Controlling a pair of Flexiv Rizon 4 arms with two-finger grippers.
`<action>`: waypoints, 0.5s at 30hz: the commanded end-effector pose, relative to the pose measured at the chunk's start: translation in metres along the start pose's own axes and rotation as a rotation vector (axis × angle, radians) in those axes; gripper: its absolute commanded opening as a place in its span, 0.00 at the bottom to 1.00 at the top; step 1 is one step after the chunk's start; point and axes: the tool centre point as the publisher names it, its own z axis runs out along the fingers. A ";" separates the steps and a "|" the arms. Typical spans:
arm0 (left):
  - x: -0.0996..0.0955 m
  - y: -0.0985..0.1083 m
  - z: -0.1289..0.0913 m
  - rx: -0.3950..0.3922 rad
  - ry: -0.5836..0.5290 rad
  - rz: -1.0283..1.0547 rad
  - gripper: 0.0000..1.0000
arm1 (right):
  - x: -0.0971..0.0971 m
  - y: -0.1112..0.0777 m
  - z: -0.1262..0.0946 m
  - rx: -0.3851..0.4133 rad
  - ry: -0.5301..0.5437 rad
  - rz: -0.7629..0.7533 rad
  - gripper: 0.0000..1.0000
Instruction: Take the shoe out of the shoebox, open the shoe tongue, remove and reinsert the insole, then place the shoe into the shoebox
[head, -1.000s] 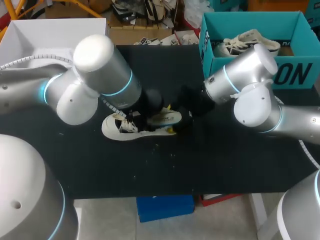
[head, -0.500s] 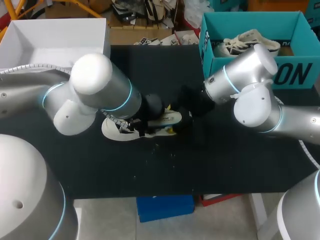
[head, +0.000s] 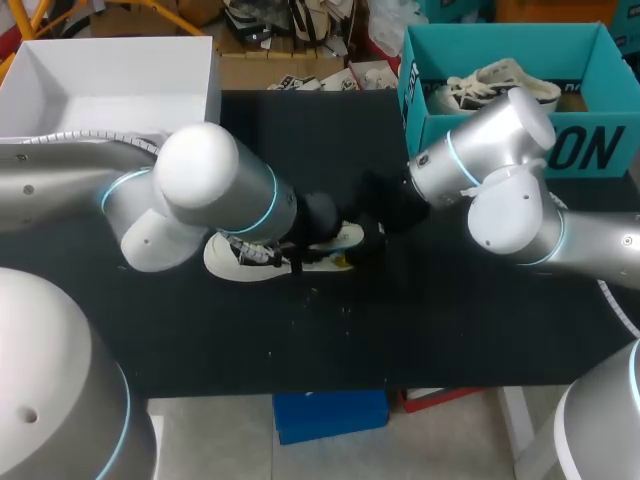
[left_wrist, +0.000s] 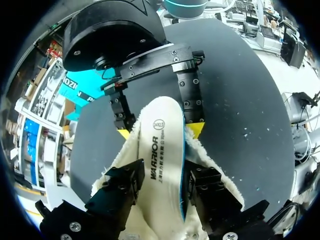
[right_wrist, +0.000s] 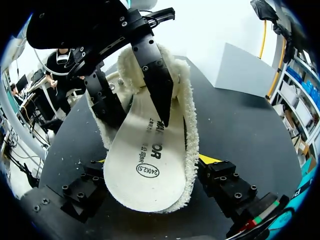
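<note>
Our left end effector (left_wrist: 162, 182) is closing around the insole (left_wrist: 160, 150) inside the shoe (head: 235, 262) on the table (head: 400, 320) while our right end effector (right_wrist: 152, 170) clamps the heel, so a crooked push could buckle the insole.

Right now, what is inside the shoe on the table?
A white insole, resting in the fleecy lining of the shoe. The left gripper hides its far end, and what lies under the insole cannot be seen.

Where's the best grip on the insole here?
Across its two long edges at mid-length, coming in from above. The insole is flat, narrow and lies face up on the fleecy shoe, so probably only those edges offer opposing faces to pinch.
</note>
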 end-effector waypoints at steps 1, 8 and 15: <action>0.004 -0.004 0.016 0.006 -0.008 0.000 0.45 | -0.001 -0.001 0.000 0.003 0.000 0.002 0.00; 0.002 -0.010 0.020 0.019 -0.018 0.007 0.45 | -0.001 -0.001 0.000 0.003 0.000 0.002 0.00; -0.002 -0.017 0.015 0.040 -0.024 0.009 0.40 | -0.001 -0.001 0.000 0.003 0.000 0.002 0.00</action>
